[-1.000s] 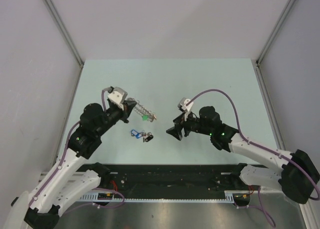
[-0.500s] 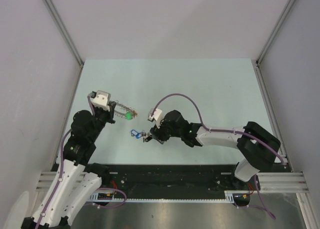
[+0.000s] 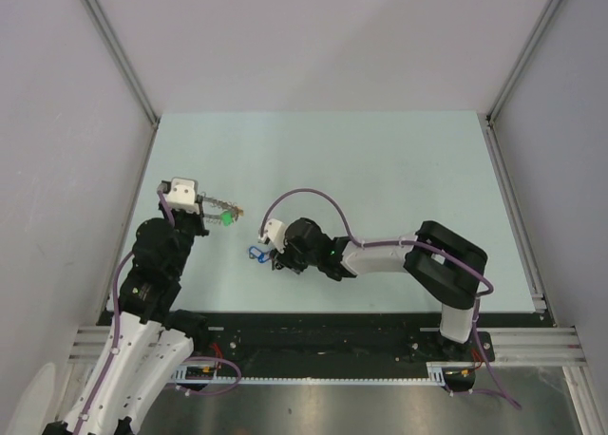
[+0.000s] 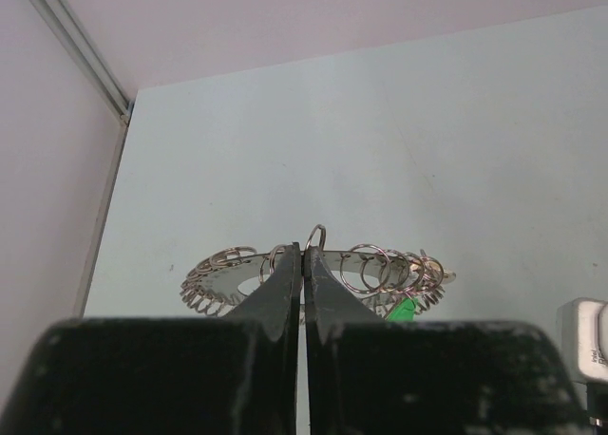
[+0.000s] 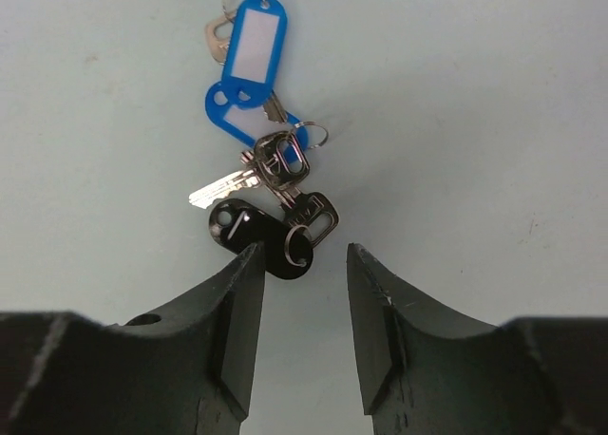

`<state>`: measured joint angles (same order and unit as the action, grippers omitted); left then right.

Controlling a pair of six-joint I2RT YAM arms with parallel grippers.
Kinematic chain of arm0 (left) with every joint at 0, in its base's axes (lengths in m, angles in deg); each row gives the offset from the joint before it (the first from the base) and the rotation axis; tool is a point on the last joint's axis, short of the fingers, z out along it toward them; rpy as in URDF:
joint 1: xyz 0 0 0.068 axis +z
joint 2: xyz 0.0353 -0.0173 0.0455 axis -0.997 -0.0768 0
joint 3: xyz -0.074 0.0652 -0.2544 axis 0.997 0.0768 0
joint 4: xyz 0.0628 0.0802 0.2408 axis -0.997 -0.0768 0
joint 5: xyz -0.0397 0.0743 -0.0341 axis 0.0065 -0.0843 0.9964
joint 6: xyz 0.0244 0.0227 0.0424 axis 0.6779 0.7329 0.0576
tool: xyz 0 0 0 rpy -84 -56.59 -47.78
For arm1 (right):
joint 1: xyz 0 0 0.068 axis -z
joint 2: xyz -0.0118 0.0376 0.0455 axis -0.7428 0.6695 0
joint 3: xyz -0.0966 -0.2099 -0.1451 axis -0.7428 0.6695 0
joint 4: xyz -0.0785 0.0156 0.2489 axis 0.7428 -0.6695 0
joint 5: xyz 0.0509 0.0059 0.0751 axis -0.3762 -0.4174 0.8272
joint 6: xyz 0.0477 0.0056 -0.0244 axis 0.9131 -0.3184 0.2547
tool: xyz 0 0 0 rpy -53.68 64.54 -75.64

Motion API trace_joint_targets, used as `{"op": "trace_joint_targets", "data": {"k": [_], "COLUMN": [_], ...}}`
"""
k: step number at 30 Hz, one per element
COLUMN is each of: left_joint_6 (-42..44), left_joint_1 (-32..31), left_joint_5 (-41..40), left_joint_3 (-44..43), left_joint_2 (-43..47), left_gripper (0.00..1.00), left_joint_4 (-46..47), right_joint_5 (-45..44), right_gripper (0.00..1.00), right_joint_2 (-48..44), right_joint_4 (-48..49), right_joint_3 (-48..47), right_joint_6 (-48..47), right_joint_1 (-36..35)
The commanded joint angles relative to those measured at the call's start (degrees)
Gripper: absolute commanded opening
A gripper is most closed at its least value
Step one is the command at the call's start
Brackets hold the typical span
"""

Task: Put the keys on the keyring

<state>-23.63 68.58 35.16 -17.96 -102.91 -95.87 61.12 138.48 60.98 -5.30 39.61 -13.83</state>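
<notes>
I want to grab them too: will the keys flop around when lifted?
Probably floppy: the keys are joined by small rings, so they would likely dangle and swing. Likely light, being small, thin pieces. The flat tags may slip from the right tool.

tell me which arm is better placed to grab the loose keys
Right: the right gripper is open at the keys, black tag between its jaws. The left gripper is shut on the keyring.
</notes>
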Motion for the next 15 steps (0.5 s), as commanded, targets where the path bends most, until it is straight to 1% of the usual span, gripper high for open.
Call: {"op": "trace_joint_targets", "data": {"k": [1, 3, 6, 7, 9, 10, 12, 13, 15], "left_joint_6": [1.12, 1.12, 1.21, 1.29, 1.30, 1.30, 1.38, 1.47, 1.65], "left_joint_1": [0.76, 0.76, 0.76, 0.76, 0.84, 0.84, 0.84, 0.84, 0.84], "left_joint_5": [-0.67, -0.58, -0.23, -0.14, 0.04, 0.12, 0.04, -0.05, -0.14], "left_joint_3": [-0.12, -0.12, -0.03, -0.03, -0.03, -0.03, -0.03, -0.03, -0.03], "left_joint_2": [0.67, 0.67, 0.76, 0.76, 0.68, 0.67, 0.67, 0.67, 0.76], "left_gripper": [0.00, 0.00, 0.00, 0.00, 0.00, 0.00, 0.00, 0.00, 0.00], "left_joint_4": [4.18, 4.18, 4.18, 4.09, 4.18, 4.18, 4.18, 4.18, 4.09], "right_joint_5": [-3.43, -3.86, -4.31, -4.31, -4.48, -4.74, -5.36, -5.62, -5.97], "right_gripper": [0.43, 0.43, 0.39, 0.34, 0.28, 0.22, 0.15, 0.07, 0.00], "right_joint_2": [2.16, 2.96, 4.10, 4.37, 4.28, 4.11, 3.23, 2.79, 1.22], "right_joint_4": [-0.27, -0.27, -0.36, -0.53, -1.14, -1.49, -2.81, -3.43, -5.09], "right_joint_3": [-3.10, -3.46, -3.81, -3.81, -3.81, -3.81, -3.81, -3.81, -3.81], "right_joint_6": [-2.27, -2.45, -2.54, -2.54, -2.45, -2.36, -2.27, -2.27, -1.93], "right_joint_1": [-0.16, -0.25, -0.16, -0.08, -0.08, 0.01, 0.01, 0.01, 0.10]}}
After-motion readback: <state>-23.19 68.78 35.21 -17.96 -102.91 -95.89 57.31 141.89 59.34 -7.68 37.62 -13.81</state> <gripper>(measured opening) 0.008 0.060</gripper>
